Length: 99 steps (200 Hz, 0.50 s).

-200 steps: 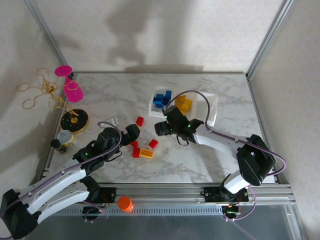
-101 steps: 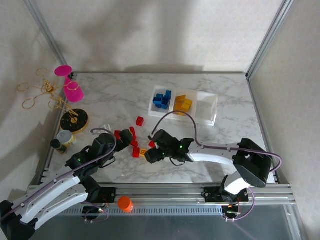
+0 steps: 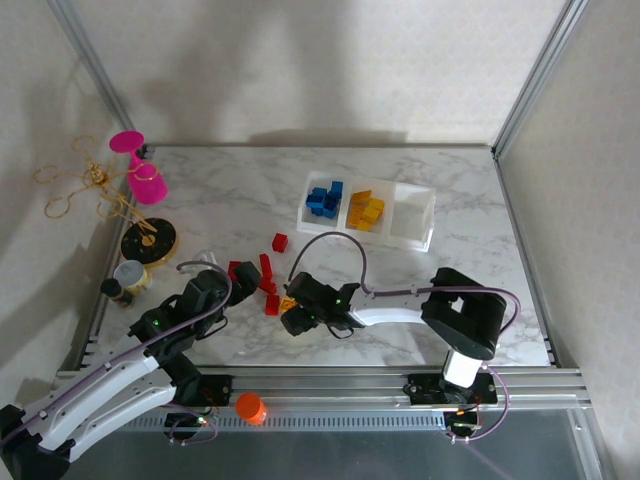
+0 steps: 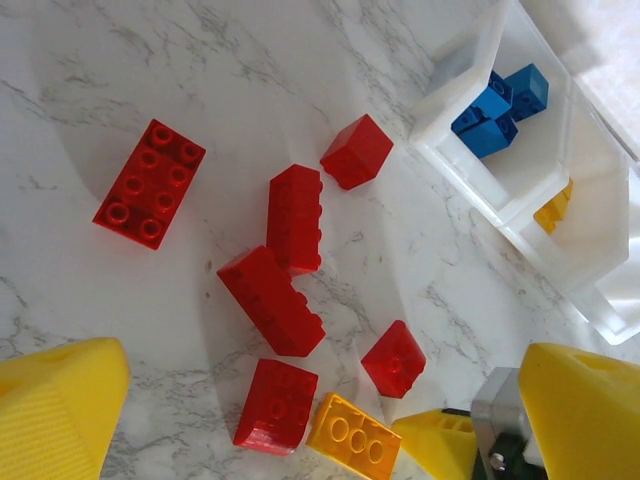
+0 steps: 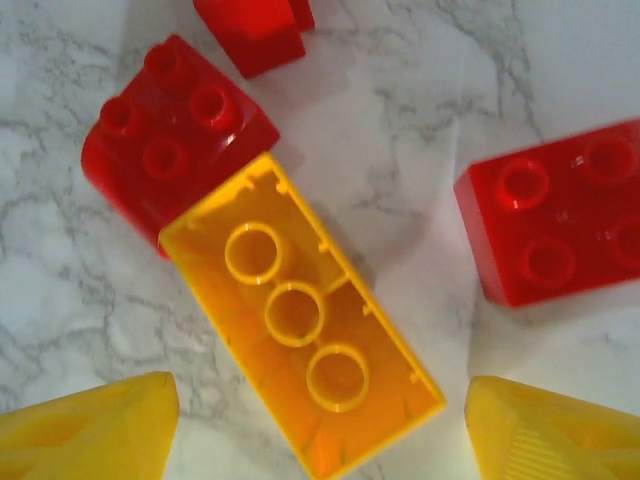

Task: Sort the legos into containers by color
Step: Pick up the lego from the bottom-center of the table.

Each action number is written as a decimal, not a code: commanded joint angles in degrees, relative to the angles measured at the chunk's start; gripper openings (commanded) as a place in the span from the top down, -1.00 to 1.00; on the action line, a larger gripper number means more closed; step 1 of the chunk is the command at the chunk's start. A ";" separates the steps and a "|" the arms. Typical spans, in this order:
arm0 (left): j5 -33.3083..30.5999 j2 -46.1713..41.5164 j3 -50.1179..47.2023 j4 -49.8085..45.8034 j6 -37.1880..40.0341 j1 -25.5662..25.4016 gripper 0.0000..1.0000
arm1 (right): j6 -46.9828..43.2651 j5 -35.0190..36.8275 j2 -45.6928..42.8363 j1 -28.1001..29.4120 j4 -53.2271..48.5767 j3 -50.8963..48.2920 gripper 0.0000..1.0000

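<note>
A yellow lego lies upside down on the marble, hollow side up. My right gripper is open low over it, one finger on each side, not touching. Red legos crowd its far end. From above, the right gripper sits at the yellow lego among several loose red legos. My left gripper is open above the red legos, holding nothing. The containers tray holds blue legos and yellow legos; its right compartment looks empty.
A pink cup, a gold wire stand, a black round base and a small jar stand at the left edge. An orange cap lies on the front rail. In the left wrist view, a large red lego lies apart.
My right arm swung from beside the tray down to the loose legos and now straddles the yellow one. The left gripper drew back slightly toward the left.
</note>
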 commanded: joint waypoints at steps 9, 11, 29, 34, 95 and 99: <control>-3.29 -1.99 -0.63 -2.14 -2.41 -0.07 -0.99 | -1.55 3.77 3.54 0.49 -0.58 3.47 -0.43; -3.29 -2.02 -0.63 -2.19 -2.36 -0.07 -0.99 | -1.63 3.90 3.79 0.49 -0.67 3.73 -0.42; -3.64 -2.42 -0.50 -2.82 -2.53 -0.07 -0.99 | -2.16 4.14 5.06 0.47 -1.03 4.79 -0.33; -3.81 -2.49 -0.46 -2.89 -2.55 -0.07 -0.99 | -2.27 3.94 5.28 0.50 -1.03 4.88 -0.31; -4.26 -3.96 -0.45 -3.14 -2.64 0.02 -0.99 | -1.65 3.34 3.24 0.67 -1.32 3.65 0.04; -4.27 -3.89 -0.45 -3.02 -2.70 0.02 -0.99 | -1.66 3.39 3.14 0.65 -1.42 3.64 0.05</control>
